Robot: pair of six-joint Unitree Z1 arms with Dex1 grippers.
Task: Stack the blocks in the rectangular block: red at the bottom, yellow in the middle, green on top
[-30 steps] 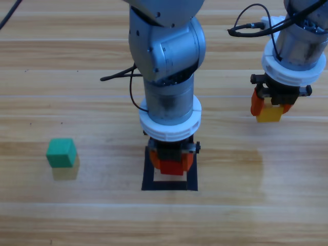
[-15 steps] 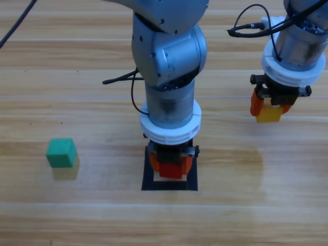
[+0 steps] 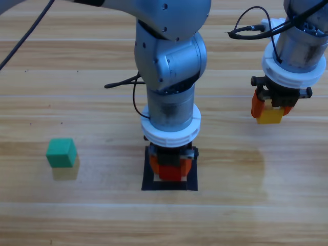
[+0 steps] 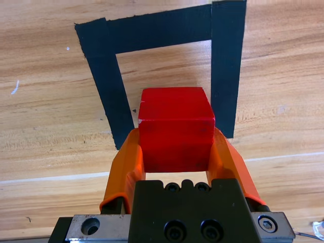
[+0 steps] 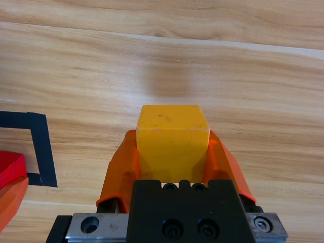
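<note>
Hidden or cut off: in the high view the left arm's wrist covers most of the left gripper (image 3: pixel 169 166) and the far side of the rectangular block (image 3: pixel 169 185), so only part of the red cube (image 3: pixel 169 172) shows between the orange jaws. In the right wrist view the red cube is cut off at the left edge, and only two corners of the tape outline appear there. Whether the red cube touches the desk (image 3: pixel 102 215) cannot be told.

Count: three cubes, one red, one yellow, one green; one tape outline; two arms.

Left gripper (image 4: pixel 174 152): jaws clenched on the red cube (image 4: pixel 174 126), one jaw on each side face. It is positioned over the rectangular block (image 4: pixel 225 66), at the side nearest the gripper body in the left wrist view, with bare wood visible inside the outline beyond it.

Right gripper (image 5: pixel 173 152): jaws clenched on the yellow cube (image 5: pixel 173 136). In the high view the right gripper (image 3: pixel 270 108) holds the yellow cube (image 3: pixel 269 116) at far right, well apart from the outline.

Green cube (image 3: pixel 61 152): resting on the desk at left, free of both grippers, well apart from the outline.
</note>
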